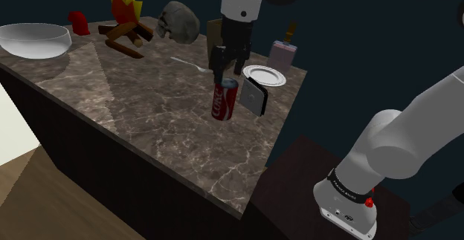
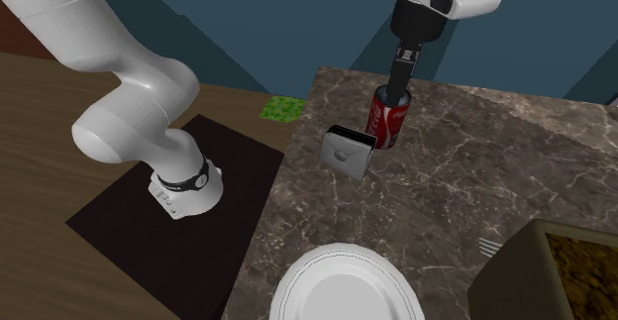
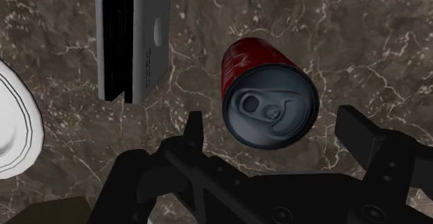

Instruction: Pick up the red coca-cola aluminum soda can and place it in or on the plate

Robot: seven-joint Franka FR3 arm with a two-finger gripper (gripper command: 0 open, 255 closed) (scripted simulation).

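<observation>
Red soda can (image 3: pixel 258 70) sits just below the spread pincer (image 3: pixel 274 122).

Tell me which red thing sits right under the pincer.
The red soda can, upright beneath the open pincer; the other red object stands far off beside the bowl.

can (image 1: pixel 224 101) 1 | plate (image 1: pixel 265 74) 1 | bowl (image 1: pixel 33 40) 1 | skull (image 1: pixel 178 21) 1 | grey case (image 1: pixel 255 96) 1
</observation>
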